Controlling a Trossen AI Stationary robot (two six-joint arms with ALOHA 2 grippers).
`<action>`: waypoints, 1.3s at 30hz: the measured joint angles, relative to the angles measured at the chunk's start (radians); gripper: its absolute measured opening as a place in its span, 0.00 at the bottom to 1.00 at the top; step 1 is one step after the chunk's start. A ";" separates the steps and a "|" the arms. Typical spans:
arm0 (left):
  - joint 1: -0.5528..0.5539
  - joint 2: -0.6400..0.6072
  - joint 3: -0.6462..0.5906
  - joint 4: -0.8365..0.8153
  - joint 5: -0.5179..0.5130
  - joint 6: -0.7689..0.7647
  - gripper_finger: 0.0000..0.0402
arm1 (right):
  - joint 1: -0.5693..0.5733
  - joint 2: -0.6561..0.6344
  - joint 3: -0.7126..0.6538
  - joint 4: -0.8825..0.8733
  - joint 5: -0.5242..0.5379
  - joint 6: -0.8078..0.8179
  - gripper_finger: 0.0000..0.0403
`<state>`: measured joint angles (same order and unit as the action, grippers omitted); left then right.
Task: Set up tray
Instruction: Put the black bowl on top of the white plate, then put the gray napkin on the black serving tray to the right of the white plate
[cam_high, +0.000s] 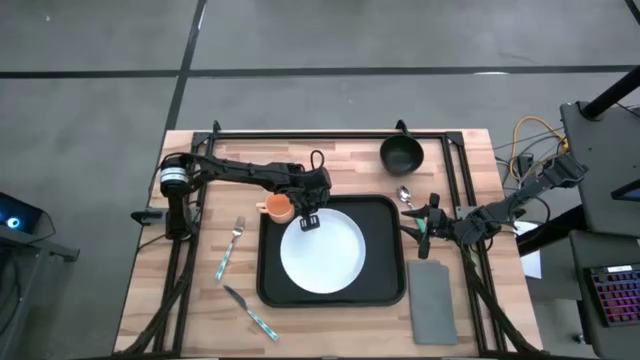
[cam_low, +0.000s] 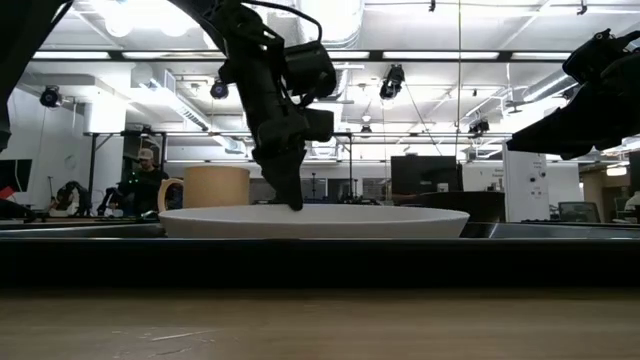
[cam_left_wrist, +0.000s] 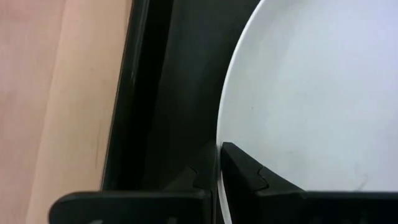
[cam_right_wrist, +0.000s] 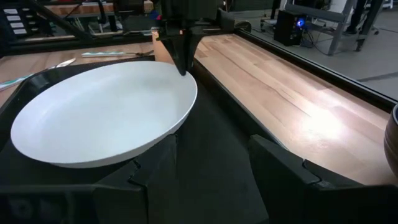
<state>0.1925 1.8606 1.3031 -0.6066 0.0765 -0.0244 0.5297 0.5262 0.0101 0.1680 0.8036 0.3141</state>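
Observation:
The black tray (cam_high: 385, 215) lies at the table's middle, with the white plate (cam_high: 322, 252) tilted over it. My left gripper (cam_high: 310, 221) reaches down at the plate's far-left rim and is shut on it. In the low view its fingers (cam_low: 295, 203) point down onto the plate (cam_low: 315, 220). My right gripper (cam_high: 418, 226) hovers open at the tray's right edge. In its wrist view the fingers (cam_right_wrist: 214, 168) stand apart over the tray floor (cam_right_wrist: 211, 137), beside the plate (cam_right_wrist: 99, 112). My left gripper (cam_left_wrist: 217, 177) pinches the plate's rim (cam_left_wrist: 219, 149) at its far-left side, one finger (cam_left_wrist: 249, 174) over the plate's inside and the other outside, over the tray (cam_left_wrist: 174, 93). The fingers come from above, pointing down. The plate's gripped side is still raised a little off the tray.
An orange cup (cam_high: 278, 207) stands on the tray's far-left corner, close to my left gripper. A fork (cam_high: 230, 248) and knife (cam_high: 250, 312) lie left of the tray. A black bowl (cam_high: 401, 154) and spoon (cam_high: 405, 196) sit beyond it on the right, and a grey napkin (cam_high: 432, 300) lies to its right.

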 joint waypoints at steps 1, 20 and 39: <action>0.000 0.000 -0.001 0.009 -0.001 0.001 0.00 | 0.000 0.000 0.000 0.000 0.000 0.000 0.47; 0.005 -0.001 -0.062 0.120 -0.002 -0.002 0.01 | 0.000 0.000 0.000 0.000 0.000 -0.001 0.47; 0.011 0.002 0.173 0.065 -0.127 0.062 0.19 | -0.001 0.000 0.000 0.001 -0.019 0.010 0.47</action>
<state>0.2039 1.8622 1.4762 -0.5420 -0.0509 0.0380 0.5289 0.5262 0.0101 0.1688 0.7845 0.3243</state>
